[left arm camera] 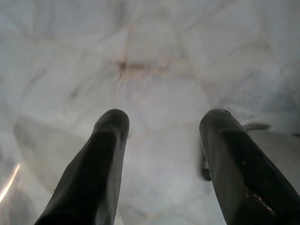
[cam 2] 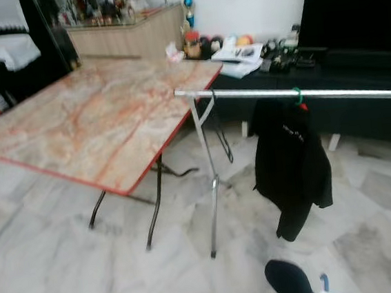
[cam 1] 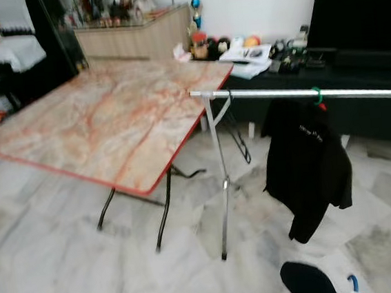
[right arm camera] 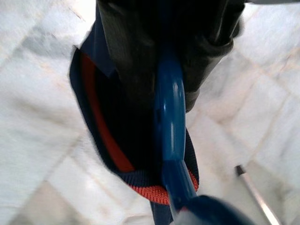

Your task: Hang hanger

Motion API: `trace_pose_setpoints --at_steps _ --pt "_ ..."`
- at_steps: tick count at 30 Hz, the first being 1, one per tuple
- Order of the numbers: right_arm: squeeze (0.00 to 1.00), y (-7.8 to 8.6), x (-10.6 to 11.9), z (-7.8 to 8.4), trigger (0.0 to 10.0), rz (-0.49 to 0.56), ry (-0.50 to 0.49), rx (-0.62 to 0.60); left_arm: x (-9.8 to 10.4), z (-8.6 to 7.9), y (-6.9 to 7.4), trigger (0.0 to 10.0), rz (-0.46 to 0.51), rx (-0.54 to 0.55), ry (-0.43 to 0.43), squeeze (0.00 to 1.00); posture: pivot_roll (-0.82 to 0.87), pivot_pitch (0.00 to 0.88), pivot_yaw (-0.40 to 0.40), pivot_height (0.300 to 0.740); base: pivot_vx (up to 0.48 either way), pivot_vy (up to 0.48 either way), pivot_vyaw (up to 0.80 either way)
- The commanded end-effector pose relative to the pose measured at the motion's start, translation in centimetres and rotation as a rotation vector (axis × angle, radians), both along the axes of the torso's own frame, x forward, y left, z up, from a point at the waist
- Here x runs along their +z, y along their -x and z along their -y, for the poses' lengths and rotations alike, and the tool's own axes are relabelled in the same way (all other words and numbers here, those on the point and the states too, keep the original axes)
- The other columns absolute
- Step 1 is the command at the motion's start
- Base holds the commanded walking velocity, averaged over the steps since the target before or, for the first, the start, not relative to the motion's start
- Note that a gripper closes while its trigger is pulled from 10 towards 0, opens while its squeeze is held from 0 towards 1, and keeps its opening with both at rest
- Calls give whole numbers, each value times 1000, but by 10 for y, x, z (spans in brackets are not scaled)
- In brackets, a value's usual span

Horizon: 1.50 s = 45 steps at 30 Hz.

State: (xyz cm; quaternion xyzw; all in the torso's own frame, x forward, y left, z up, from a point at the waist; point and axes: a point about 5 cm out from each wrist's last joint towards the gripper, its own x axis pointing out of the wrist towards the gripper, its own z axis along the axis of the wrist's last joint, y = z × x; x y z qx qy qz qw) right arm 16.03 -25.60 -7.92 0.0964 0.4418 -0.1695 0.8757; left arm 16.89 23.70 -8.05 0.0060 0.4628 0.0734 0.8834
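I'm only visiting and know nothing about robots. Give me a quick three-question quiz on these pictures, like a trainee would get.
1. True or false: the black jacket hangs from the silver rail on a green hanger.
2. Which one grips the blue hanger? A: left hand. B: right hand.
3. Fill in: the marble-patterned table has a ___ edge.
Key: 1 true; 2 B; 3 red.

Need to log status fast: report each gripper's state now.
Left gripper: open, holding nothing, over the floor.
Right gripper: shut on the blue hanger with a dark garment.
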Motion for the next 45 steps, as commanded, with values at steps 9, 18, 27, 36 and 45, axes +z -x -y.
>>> trace_pose_setpoints --at_steps 9,18,27,36,45 --pt "0 -3 3 6 10000 11 -8 -4 -2 -2 5 10000 -25 -24 -15 0 118 0 42 740 0 0 -788" --pt "0 -25 13 4 10000 97 8 -3 0 -5 3 10000 -34 -48 -26 0 107 0 55 740 0 0 -522" --pt "0 -33 17 -6 10000 175 47 34 0 -6 2 10000 -37 -58 -31 0 101 0 58 740 0 0 0" --pt "0 -73 61 11 10000 482 226 93 -2 -6 7 10000 -50 -67 -30 0 96 0 48 740 0 0 0" --pt "0 -106 111 -7 10000 750 294 154 1 -8 2 10000 -36 -60 -28 0 89 0 46 740 0 0 0"
